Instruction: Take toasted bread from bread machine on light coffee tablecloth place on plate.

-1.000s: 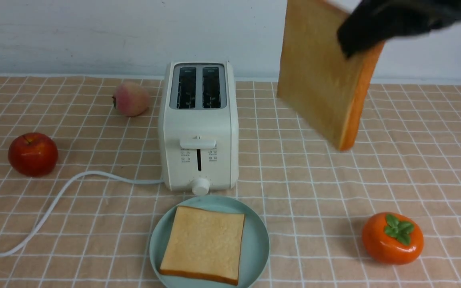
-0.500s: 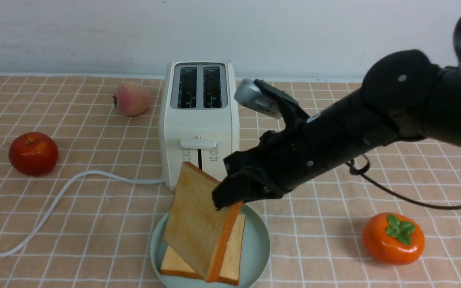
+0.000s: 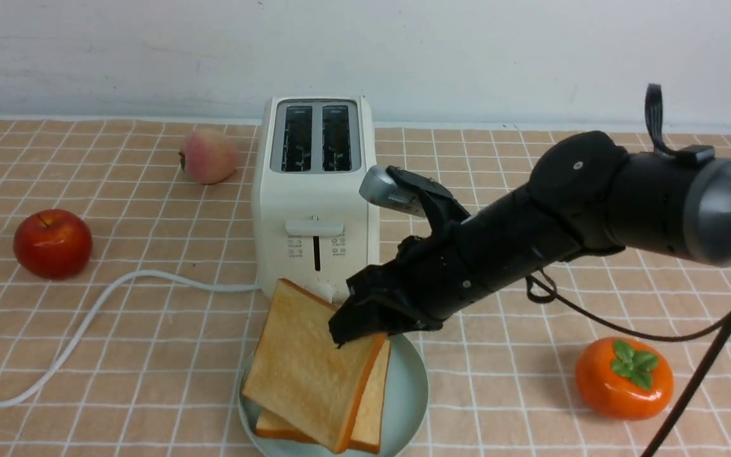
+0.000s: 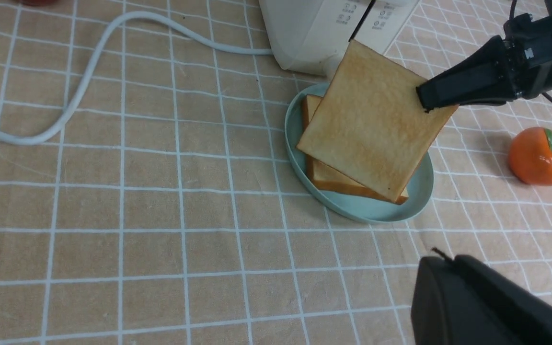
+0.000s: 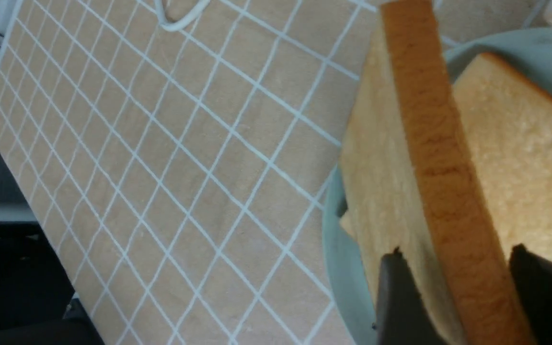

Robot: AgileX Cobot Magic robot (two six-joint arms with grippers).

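1. Left pincer (image 4: pixel 448 261): seen only in the left wrist view, over the cloth (image 3: pixel 150 355); my two fingers are together.
2. Cord (image 3: pixel 108 295): white, curving over the cloth to the toaster.
3. Apple (image 3: pixel 52 244): red, resting on the cloth beyond the cord.
4. Peach (image 3: pixel 209 156): pinkish, farther from me than the apple, between it and the toaster.
5. Upper slice (image 3: pixel 311 368): golden with a brown crust, tilted, its far side raised. It lies over the plate and across part of the lower slice, its corner in front of the toaster's knob (image 3: pixel 322 291).
6. Lower slice (image 3: pixel 370 400): resting on the plate, partly covered, its crust showing along the near side.
7. Toaster (image 3: pixel 318 203): cream-white, upright just beyond the plate; its two slots hold no bread, and its lever (image 3: pixel 315 228) is at the top of the track.
8. Plate (image 3: pixel 407 393): pale green, round, on the cloth, bearing the bread.
9. Right pincer (image 5: pixel 460 258): reaching in from my right to the upper slice. My fingers are apart, one on either side of its crust, with a gap visible on one side.
10. Persimmon (image 3: pixel 624 379): orange with green leaves, on the cloth, well apart from the plate and beneath my right arm (image 3: pixel 594 197).
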